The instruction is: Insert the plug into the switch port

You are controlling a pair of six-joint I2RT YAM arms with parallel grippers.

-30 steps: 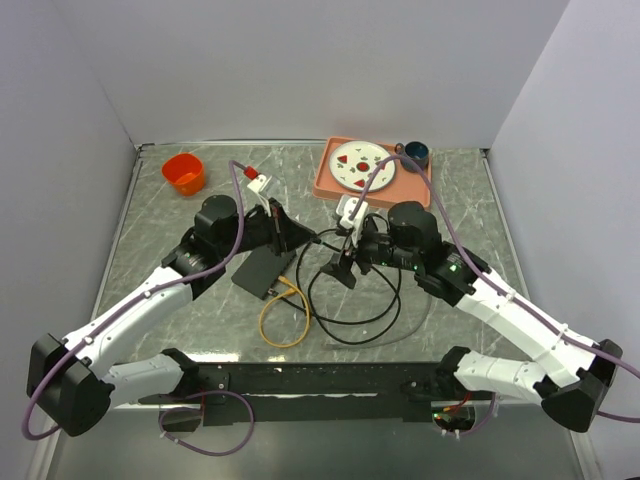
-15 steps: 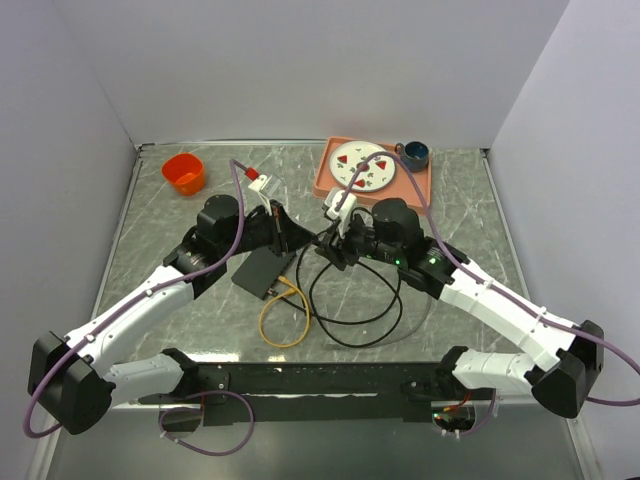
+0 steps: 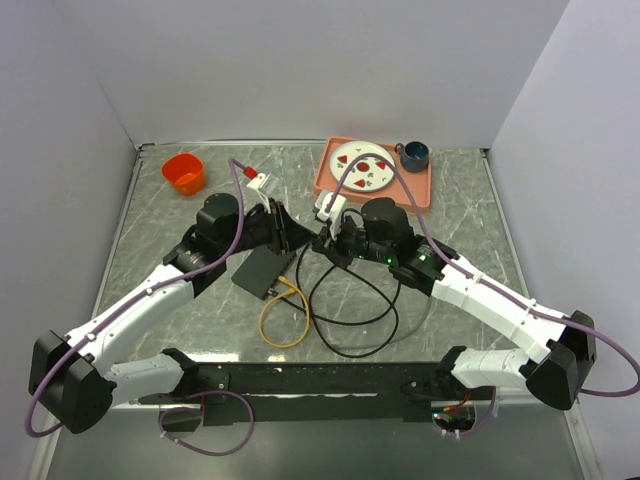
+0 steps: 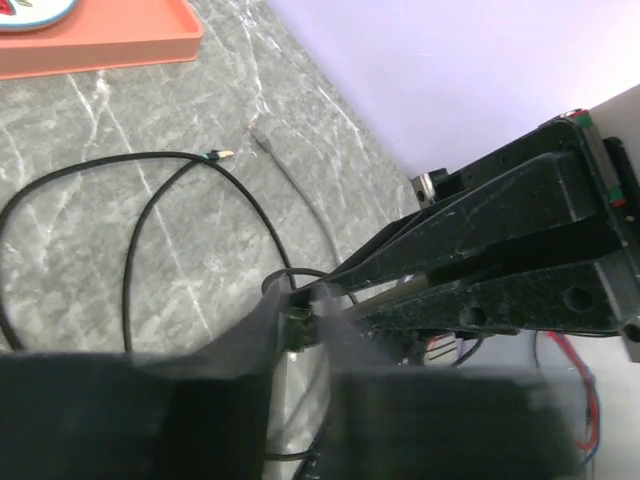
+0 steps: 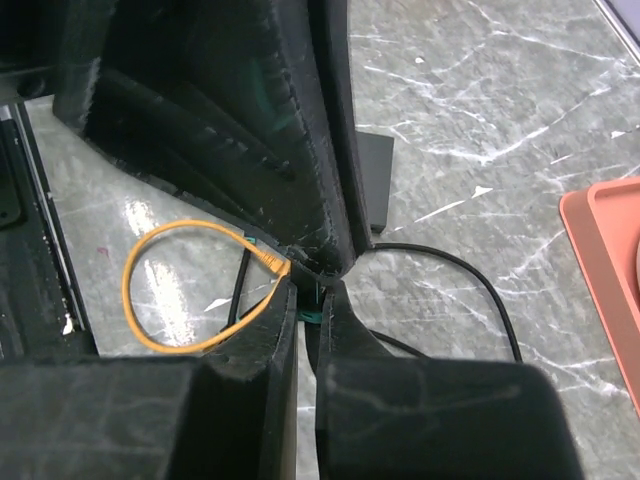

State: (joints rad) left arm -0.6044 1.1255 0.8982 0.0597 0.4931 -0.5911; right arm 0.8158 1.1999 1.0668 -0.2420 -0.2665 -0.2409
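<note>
Right gripper (image 3: pixel 325 240) beside left gripper (image 3: pixel 306 238); tray (image 3: pixel 322 181) (holding plate (image 3: pixel 365 166)).

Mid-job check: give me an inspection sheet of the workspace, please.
Surface: grey marbled table.
Job's things: black switch box flat near the left claw; port and plug not made out.
Clutter: orange cup, pink tray holding a plate, blue cup at its far corner.
Claws: left claw and right claw tip to tip; left looks shut, right unclear.
Cables: orange cable looped, black cable coiled, its end held up at the claws.
Surroundings: plain white walls.

Black box (image 3: pixel 262 272), orange cable (image 3: pixel 262 322), salmon tray (image 3: pixel 415 186), grey-marbled table (image 3: pixel 150 220).
</note>
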